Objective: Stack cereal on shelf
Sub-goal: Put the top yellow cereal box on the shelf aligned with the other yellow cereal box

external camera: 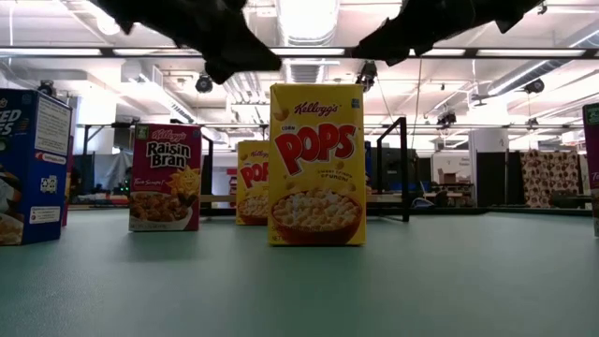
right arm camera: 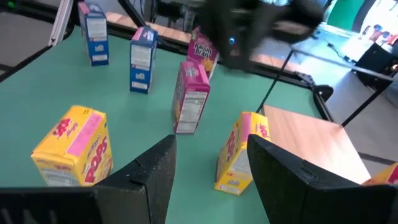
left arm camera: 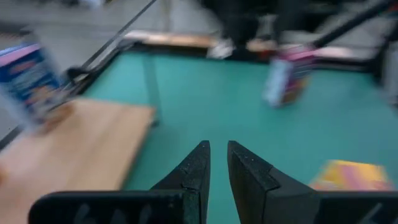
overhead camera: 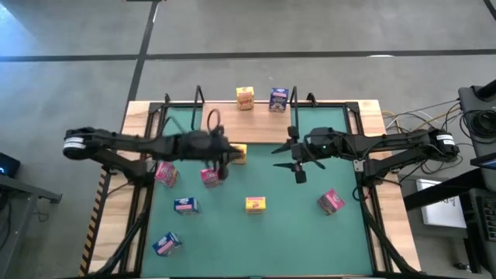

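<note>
- The left pincer [overhead camera: 220, 159] is clenched with nothing between its fingers, high above a pink box [overhead camera: 211, 177] and a yellow box [overhead camera: 238, 153]; a careless descent there could topple either one.
- The right pincer [overhead camera: 297, 157] is released and bare, over the green mat [overhead camera: 302, 217] [overhead camera: 333, 115].
- Only a yellow box [overhead camera: 245, 98] and a blue box [overhead camera: 278, 98] stand on the shelf; a careless placement beside them could knock them off the far edge.
- The remaining boxes stand scattered on the counter, some close together, so a grab risks bumping a neighbour.

Light-wood shelf [overhead camera: 256, 136], seemingly matt green mat [overhead camera: 310, 225]
</note>
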Controlling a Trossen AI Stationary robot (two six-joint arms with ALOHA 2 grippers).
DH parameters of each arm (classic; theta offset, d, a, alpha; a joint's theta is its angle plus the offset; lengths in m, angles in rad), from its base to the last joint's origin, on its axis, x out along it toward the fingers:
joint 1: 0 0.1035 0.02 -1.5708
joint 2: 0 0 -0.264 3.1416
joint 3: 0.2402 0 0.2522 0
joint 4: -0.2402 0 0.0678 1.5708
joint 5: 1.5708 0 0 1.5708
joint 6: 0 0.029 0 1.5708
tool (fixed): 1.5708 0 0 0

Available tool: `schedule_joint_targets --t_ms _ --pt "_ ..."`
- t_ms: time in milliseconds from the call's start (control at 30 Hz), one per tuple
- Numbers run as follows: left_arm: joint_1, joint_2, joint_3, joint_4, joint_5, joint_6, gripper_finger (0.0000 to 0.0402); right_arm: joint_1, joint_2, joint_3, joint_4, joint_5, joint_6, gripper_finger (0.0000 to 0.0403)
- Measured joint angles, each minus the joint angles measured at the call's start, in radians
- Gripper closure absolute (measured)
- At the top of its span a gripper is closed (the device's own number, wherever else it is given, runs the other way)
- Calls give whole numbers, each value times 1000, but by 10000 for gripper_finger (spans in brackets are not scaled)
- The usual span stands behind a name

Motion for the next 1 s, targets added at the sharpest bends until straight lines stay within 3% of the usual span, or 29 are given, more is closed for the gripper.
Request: schedule_joint_targets --t_ms 100,367,600,667,800,1000 --pt "-77 -33 -79 73 0 20 365 0 0 0 27 0 9 216" --pt "-184 -135 -186 77 4 21 365 0 0 0 62 6 74 216" --pt "-187 -231 -247 24 -39 -15 365 -5 0 20 96 339 160 220" --pt "-187 -251 -249 -15 -83 -13 365 -15 0 45 88 389 161 229" --pt "-186 -290 -249 -74 -186 5 365 -52 15 127 18 393 160 262" --pt "-186 -320 -250 -114 -246 26 365 -116 135 307 -119 386 107 318"
